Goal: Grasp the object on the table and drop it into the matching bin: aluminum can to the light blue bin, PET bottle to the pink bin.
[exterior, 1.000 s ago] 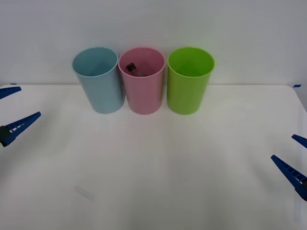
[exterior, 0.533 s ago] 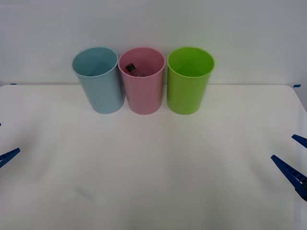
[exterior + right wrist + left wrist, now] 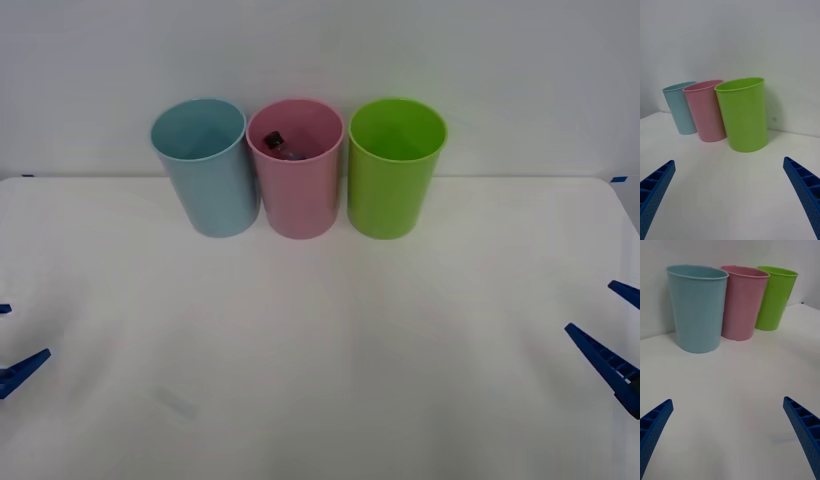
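The white desk carries the pink bin, with a light blue bin and a green bin just beside it. The PET bottle lies inside the pink bin. Well in front of it, the left hand and right hand hover released, fingers spread.

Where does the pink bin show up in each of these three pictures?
Front view: the pink bin is the middle of three at the table's far edge, a bottle inside.
Right wrist view: pink bin between the other two.
Left wrist view: pink bin, again in the middle.
Shared landmark: the green bin touching it.
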Controlling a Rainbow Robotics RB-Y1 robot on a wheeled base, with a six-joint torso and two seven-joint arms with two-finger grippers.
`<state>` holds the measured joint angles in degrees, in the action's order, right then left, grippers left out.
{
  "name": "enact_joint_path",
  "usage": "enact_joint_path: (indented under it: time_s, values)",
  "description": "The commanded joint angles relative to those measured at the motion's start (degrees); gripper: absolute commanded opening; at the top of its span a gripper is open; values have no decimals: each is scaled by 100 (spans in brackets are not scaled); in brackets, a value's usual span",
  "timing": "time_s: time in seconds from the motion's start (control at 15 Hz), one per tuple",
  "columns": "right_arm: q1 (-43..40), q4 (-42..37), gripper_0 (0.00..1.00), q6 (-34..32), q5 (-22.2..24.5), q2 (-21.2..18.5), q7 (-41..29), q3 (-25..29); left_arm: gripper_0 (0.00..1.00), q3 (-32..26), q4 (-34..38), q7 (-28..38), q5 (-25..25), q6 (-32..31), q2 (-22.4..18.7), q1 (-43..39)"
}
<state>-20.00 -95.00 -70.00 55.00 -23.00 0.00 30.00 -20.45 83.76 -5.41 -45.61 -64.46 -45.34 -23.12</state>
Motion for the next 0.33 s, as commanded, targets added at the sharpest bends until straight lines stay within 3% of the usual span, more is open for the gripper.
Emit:
enact_joint_path:
  time_s: [0.07,0.33]
  values:
    - [0,0,100,0,0,0,0,0,100,191,-1,40,-9,39,70,18]
    - [0,0,100,0,0,0,0,0,100,191,-1,40,-9,39,70,18]
